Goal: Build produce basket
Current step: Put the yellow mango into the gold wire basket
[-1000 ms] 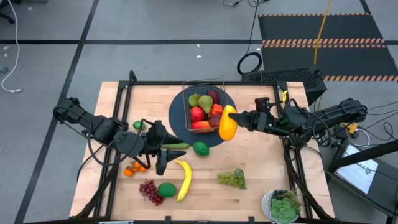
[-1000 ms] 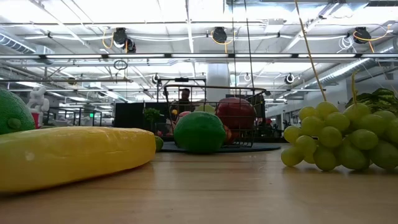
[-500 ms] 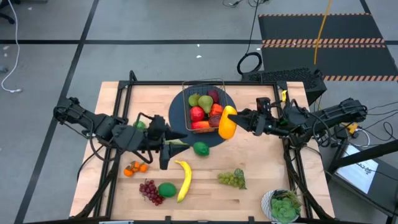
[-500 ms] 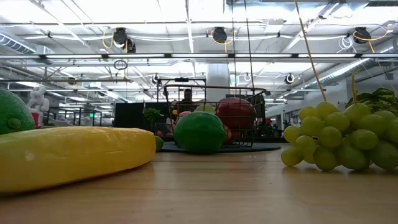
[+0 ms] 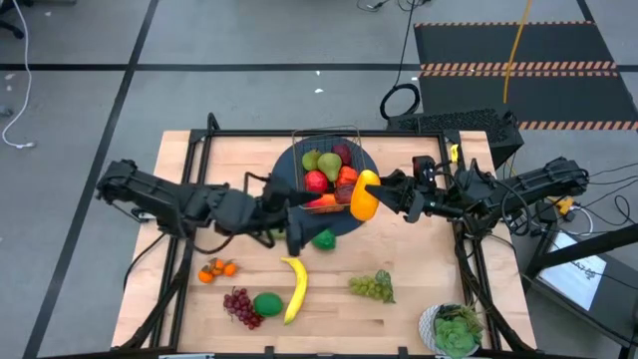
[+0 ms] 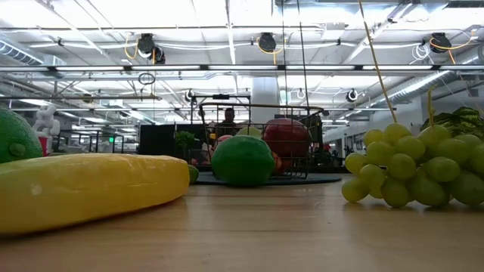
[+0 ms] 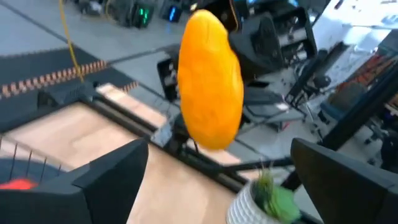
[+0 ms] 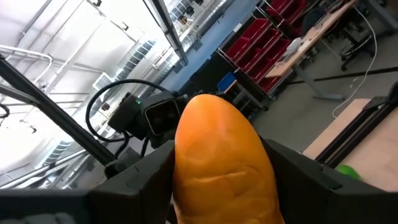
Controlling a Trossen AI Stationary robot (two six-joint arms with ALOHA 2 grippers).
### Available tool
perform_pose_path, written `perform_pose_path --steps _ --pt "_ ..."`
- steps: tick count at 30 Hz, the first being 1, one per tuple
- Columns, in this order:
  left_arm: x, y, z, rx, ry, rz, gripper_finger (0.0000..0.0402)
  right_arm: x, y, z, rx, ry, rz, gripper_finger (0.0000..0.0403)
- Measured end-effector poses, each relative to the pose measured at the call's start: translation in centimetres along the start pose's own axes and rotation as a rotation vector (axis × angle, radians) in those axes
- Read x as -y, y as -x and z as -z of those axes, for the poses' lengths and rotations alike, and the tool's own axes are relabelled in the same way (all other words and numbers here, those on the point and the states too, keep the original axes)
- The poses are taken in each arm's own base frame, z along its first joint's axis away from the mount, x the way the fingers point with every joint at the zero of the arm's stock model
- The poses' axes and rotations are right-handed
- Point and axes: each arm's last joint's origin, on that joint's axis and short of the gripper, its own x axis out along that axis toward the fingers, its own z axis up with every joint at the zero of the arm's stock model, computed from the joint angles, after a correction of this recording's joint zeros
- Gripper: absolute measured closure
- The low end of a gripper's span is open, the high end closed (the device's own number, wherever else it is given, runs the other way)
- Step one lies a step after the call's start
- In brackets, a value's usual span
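Observation:
The wire basket point(image 5: 327, 172) stands on a round dark-blue mat point(image 5: 289, 211) and holds a pear, red apples and other fruit. My right gripper point(image 5: 384, 194) is shut on an orange-yellow mango point(image 5: 365, 197), held above the mat at the basket's right side. My left gripper point(image 5: 302, 219) is open and empty just left of the mango, near the basket's near-left corner. In the left wrist view the mango point(image 7: 210, 81) hangs ahead, between the spread fingers point(image 7: 93, 183). A lime point(image 5: 322, 238) lies on the table beside the left gripper. The cucumber is mostly hidden under the left arm. My right gripper pinches the mango's two sides point(image 8: 221, 162) between its fingers point(image 8: 298, 177). It comes in level from the table's right. The mango is lifted clear of table and basket and is held aslant, long axis running near to far.
On the near half of the table lie a banana point(image 5: 295, 286), green grapes point(image 5: 371, 287), purple grapes point(image 5: 238, 305), a round green fruit point(image 5: 267, 303) and small oranges point(image 5: 215, 269). A potted plant point(image 5: 455, 330) stands at the near right corner. A black frame rims the table.
My left arm has swung toward the table's right and slightly toward the far edge, from over the cucumber up to the basket's near-left corner, fingers opening wider. The right gripper with the mango has kept almost still.

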Motion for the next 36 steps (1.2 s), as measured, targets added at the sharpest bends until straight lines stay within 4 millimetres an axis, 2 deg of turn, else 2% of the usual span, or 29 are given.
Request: perform_pose_path --steps 6,11,15,25,36 --pt "0.0 -2.6 -0.1 0.107 -0.016 0.047 0.0018 0.0 0.0 0.0 0.003 0.001 -0.005 0.0181" --pt "-1.0 -4.2 0.4 0.091 0.001 0.025 0.0004 0.0 0.0 0.0 0.004 0.008 -0.005 0.0181" --pt "-1.4 -5.6 0.9 0.05 0.011 0.1 0.0004 0.0 0.0 0.0 0.004 0.035 -0.004 0.0181" --pt "-1.8 -7.4 1.7 0.031 0.04 0.171 0.0005 -0.1 0.0 -0.1 0.006 0.034 -0.006 0.0181" --pt "-1.9 -8.1 1.7 0.067 0.044 0.196 0.0005 0.0 -0.7 0.4 0.022 0.092 -0.019 0.0181"
